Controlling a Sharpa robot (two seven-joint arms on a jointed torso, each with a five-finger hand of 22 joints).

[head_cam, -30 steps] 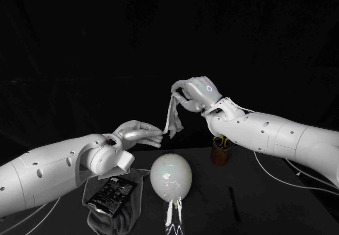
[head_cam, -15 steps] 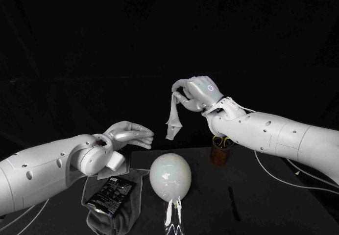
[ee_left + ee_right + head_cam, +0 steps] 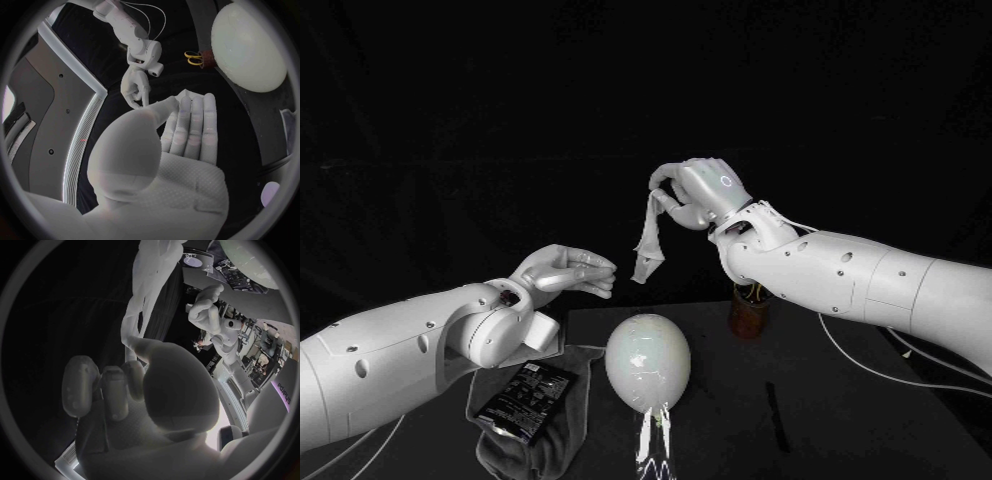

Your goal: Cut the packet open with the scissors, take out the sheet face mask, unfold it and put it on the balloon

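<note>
Head view, near edge first. Black packet [image 3: 527,400] lies flat at 7 o'clock on a grey cloth [image 3: 516,452] spread over the table [image 3: 877,420]. Whether its top is cut cannot be told. Balloon [image 3: 649,362], pale and egg-shaped, rests at 6 o'clock just beside the packet, on its 3 o'clock side and not touching it, with its neck toward the near edge. Left hand [image 3: 567,272] is at 8 o'clock, raised off the table above the cloth's far end. Its fingers are side by side and half bent, the thumb a little apart above them, with nothing between. Left wrist view agrees: fingers lie together, palm bare. Scissors [image 3: 753,291] show yellow handles at 4 o'clock, standing in a brown cup [image 3: 750,320] beyond the balloon, partly hidden behind the right forearm. Sheet face mask [image 3: 648,242] hangs close to picture centre, at 12 o'clock from the balloon and well above the table. It is a narrow, crumpled strip, not spread out, with its lower end free and apart from the left hand. Right hand [image 3: 704,190] is highest and farthest, at 1 o'clock from centre, thumb and fingers clamped on the mask's upper end. Right wrist view shows the strip trailing away from that pinch.
</note>
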